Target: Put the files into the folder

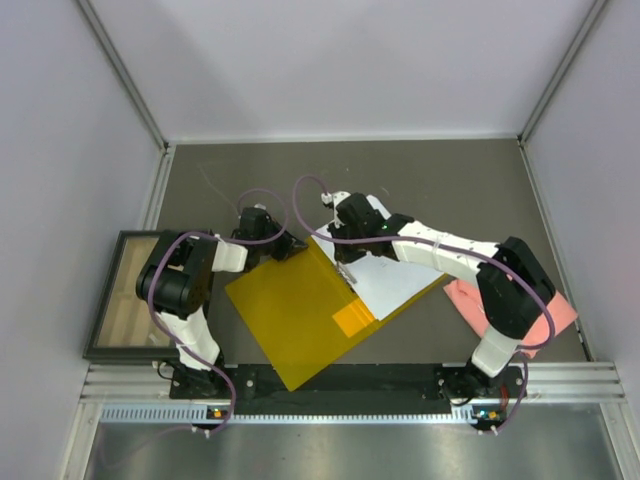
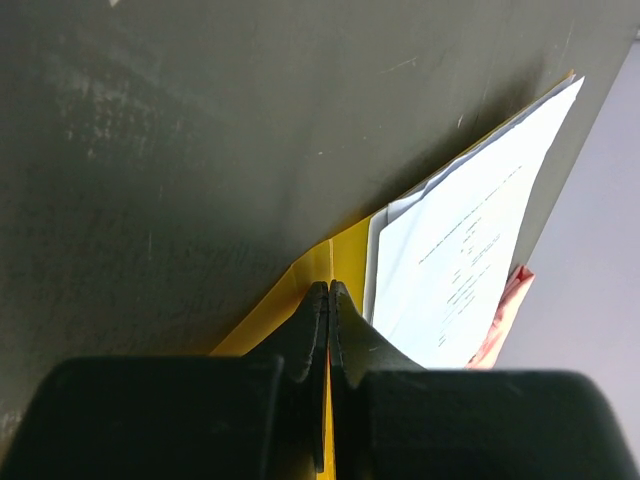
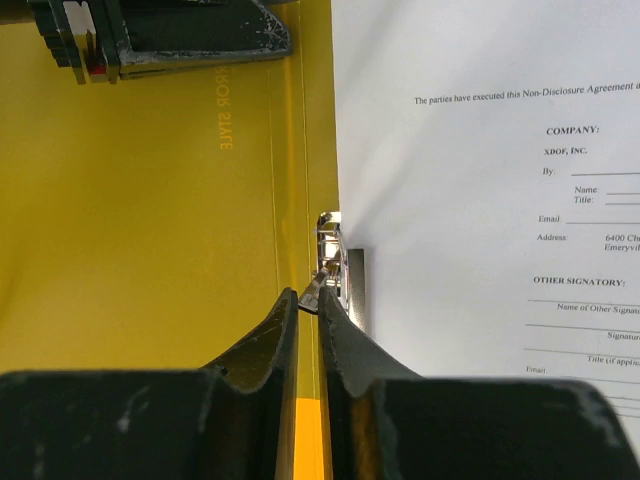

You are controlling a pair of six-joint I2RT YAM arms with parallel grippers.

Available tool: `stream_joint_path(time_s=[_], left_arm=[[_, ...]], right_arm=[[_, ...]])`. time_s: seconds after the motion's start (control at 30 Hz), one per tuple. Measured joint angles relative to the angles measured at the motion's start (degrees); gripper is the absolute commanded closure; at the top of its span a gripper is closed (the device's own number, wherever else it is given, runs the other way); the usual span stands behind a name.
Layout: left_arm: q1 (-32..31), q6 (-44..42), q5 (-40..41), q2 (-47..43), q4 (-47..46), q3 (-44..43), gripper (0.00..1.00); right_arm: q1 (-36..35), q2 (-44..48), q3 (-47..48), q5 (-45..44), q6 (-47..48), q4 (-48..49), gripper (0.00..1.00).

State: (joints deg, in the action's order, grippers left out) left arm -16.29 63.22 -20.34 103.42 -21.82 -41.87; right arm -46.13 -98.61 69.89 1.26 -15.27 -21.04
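The orange-yellow folder (image 1: 295, 315) lies open in the middle of the table, its cover spread to the left. White printed files (image 1: 390, 280) rest on its right half. My left gripper (image 1: 290, 245) is shut on the cover's far edge; the left wrist view shows yellow folder (image 2: 315, 262) pinched between its jaws, with the files (image 2: 470, 250) to the right. My right gripper (image 3: 312, 297) is shut on the lever of the metal clip (image 3: 330, 250) at the spine, between the yellow folder (image 3: 150, 220) and the files (image 3: 480, 200).
A pink cloth (image 1: 555, 315) lies at the right, partly under the right arm. A dark-framed panel (image 1: 125, 295) sits at the table's left edge. White walls enclose the table on three sides.
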Motion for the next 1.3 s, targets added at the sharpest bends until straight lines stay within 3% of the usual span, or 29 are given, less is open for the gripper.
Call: stream_joint_path(time_s=[0.47,0.57,0.63,0.73,0.83,0.97,1.17,1.3], left_arm=[[-0.11,0.07,0.15,0.0,-0.94,0.35,1.0],[-0.2,-0.74,-0.79,0.0,-0.09,-0.11,0.99],[-0.46,-2.14,-1.49,0.0,1.7,-1.25,0.93],[-1.05,-4.57,-2.82,0.0,4.48,-3.39,0.74],[-2.43,-6.36,-4.35,-0.02,6.95,-5.77,0.67],[-4.85,-7.04,-6.62,-0.09,7.89,-7.34,0.68],[-8.48,-6.29,-8.59,-0.11,7.89,-7.26,0.73],[-9.66,-6.08,-8.74,-0.11,7.3,-6.23,0.73]], right_arm=[[0.0,6.62,-8.13,1.29,-2.49,0.39,0.96],[0.0,7.02,-8.5,1.6,-2.97,0.44,0.9],[0.0,7.13,-8.5,1.7,-3.19,0.44,0.85],[0.0,7.17,-8.5,1.79,-3.74,0.39,0.78],[0.0,7.15,-8.5,1.88,-4.52,0.15,0.7],[0.0,7.15,-8.35,1.92,-5.97,-0.42,0.64],[0.0,7.23,-7.5,1.79,-10.27,-2.69,0.4],[0.17,8.87,-7.5,2.1,-16.39,-5.35,0.43]])
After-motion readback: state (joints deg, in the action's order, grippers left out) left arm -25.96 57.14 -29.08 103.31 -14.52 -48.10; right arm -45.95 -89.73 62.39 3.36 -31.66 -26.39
